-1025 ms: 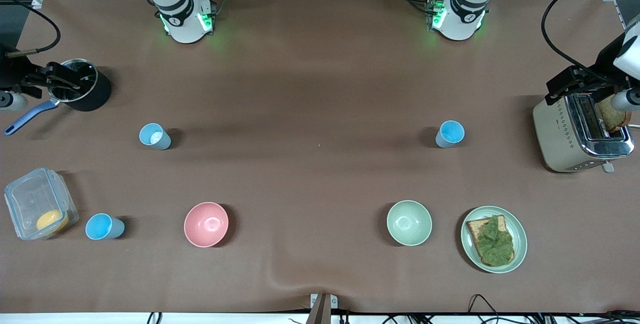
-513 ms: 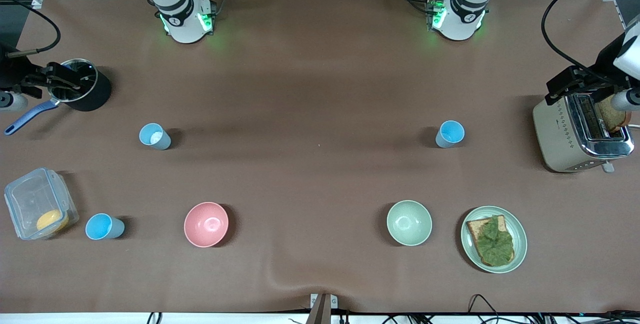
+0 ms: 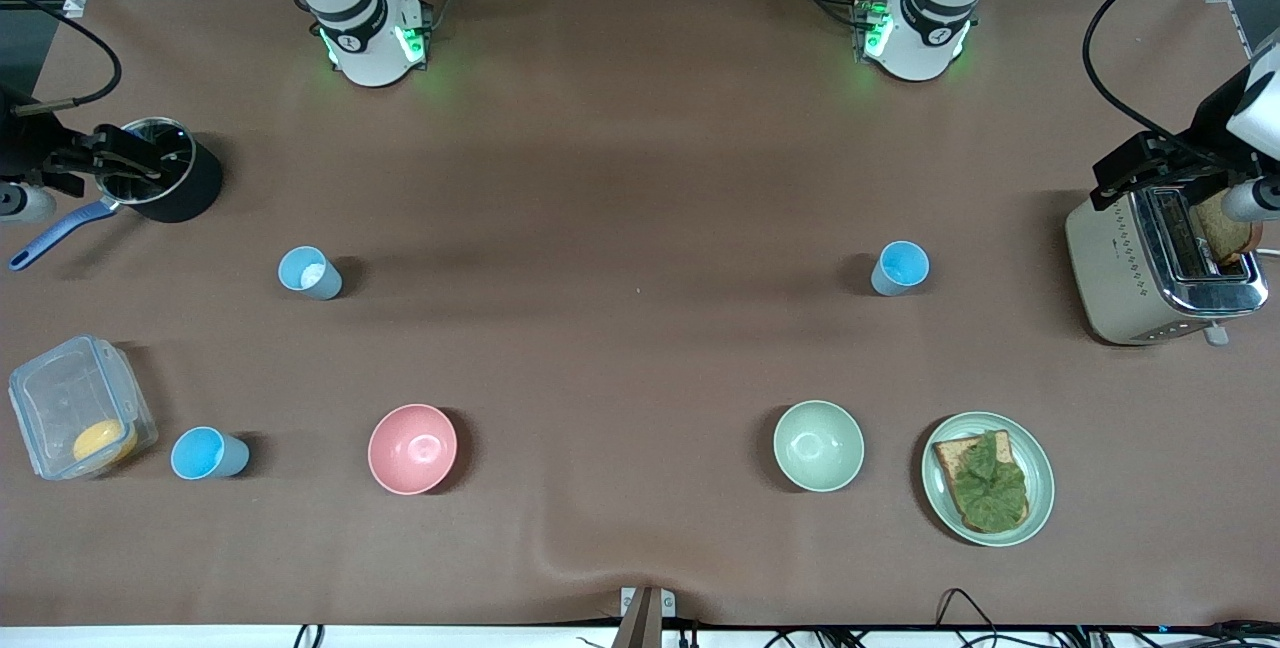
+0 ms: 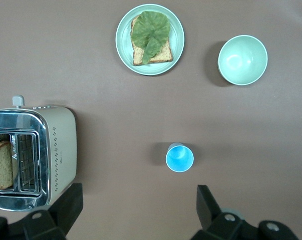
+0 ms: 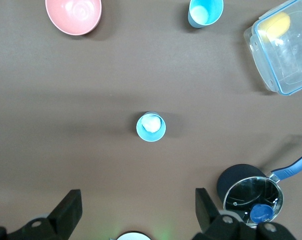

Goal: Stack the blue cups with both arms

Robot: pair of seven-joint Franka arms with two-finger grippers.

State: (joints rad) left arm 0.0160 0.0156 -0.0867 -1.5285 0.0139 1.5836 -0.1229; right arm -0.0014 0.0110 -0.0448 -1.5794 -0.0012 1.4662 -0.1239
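Both grippers hang high with fingers spread, empty; the left gripper (image 4: 135,210) should descend straight over its blue cup (image 4: 180,157), the right gripper (image 5: 138,212) likewise over its own cup (image 5: 151,126)

We find nothing changed over the last second, no cup, bowl or arm shifted in our front view, no new contact, both arms waiting high, no item displaced.
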